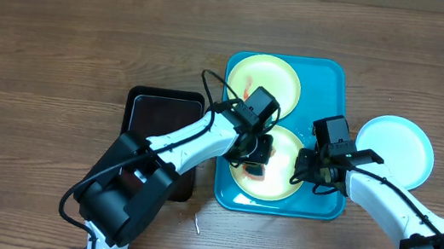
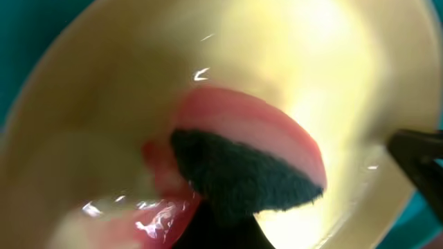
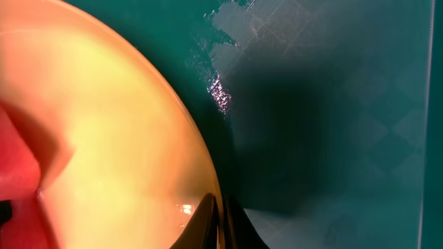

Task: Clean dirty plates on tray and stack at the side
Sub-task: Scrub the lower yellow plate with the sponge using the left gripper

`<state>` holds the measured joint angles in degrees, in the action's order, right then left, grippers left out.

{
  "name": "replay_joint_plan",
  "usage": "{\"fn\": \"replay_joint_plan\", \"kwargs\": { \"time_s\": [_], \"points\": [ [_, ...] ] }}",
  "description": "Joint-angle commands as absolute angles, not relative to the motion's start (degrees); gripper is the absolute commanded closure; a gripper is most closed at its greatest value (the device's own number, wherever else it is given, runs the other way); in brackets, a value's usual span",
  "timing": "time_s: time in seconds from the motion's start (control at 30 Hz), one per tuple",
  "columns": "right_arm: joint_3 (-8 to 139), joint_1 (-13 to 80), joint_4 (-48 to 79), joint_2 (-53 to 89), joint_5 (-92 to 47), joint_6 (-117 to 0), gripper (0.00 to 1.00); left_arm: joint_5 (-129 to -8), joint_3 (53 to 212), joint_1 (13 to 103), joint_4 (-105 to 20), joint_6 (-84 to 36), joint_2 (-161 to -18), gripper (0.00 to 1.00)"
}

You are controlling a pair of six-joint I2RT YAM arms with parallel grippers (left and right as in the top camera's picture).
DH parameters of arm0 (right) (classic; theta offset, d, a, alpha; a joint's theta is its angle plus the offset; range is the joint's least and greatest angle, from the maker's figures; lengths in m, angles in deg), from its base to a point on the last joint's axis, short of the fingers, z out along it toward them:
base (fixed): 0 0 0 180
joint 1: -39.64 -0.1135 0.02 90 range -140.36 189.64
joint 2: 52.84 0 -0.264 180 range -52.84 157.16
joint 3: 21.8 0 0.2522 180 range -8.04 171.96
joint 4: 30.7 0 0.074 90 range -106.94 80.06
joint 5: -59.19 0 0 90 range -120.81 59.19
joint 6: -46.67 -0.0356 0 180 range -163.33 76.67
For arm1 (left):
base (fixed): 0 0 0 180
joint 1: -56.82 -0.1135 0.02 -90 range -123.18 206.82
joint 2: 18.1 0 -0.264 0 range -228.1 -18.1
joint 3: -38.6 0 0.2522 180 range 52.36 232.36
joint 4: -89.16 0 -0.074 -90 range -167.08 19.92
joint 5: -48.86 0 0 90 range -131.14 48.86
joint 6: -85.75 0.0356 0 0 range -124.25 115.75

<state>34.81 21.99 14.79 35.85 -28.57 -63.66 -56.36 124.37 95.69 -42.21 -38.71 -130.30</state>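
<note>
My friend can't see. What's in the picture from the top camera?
Over a teal tray, the left gripper presses a sponge onto the near yellow-green plate while the right gripper pinches its rim. A red-smeared plate lies farther back on the tray; a pale blue plate sits on the table beside it.
</note>
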Motion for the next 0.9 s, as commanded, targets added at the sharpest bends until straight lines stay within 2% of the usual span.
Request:
{"fn": "replay_joint_plan", "kwargs": {
  "time_s": [0.0, 0.17, 0.3, 0.43, 0.6, 0.87],
  "points": [
    [34.40, 22.02, 15.25, 37.73, -29.66, -63.49, 0.96, -47.88, 126.82, 95.19, -38.56, -42.23, -130.72, 0.96],
    [34.40, 22.02, 15.25, 37.73, -29.66, -63.49, 0.96, -39.29, 129.11, 95.08, -34.03, -41.72, -130.72, 0.96],
    [34.40, 22.02, 15.27, 37.73, -29.66, -63.49, 0.96, -38.31, 129.28, 95.10, -35.50, -37.70, -130.89, 0.96],
    [34.40, 22.02, 15.25, 37.73, -29.66, -63.49, 0.96, -47.16, 129.26, 95.86, -41.81, -29.70, -131.72, 0.96],
    [34.40, 22.02, 15.44, 37.73, -29.66, -63.49, 0.96, -59.62, 129.28, 97.07, -47.85, -27.97, -135.55, 0.96],
    [34.40, 22.02, 15.68, 37.73, -29.66, -63.49, 0.96, -79.81, 129.81, 95.45, -48.96, -34.55, -137.63, 0.96]
  ]
}}
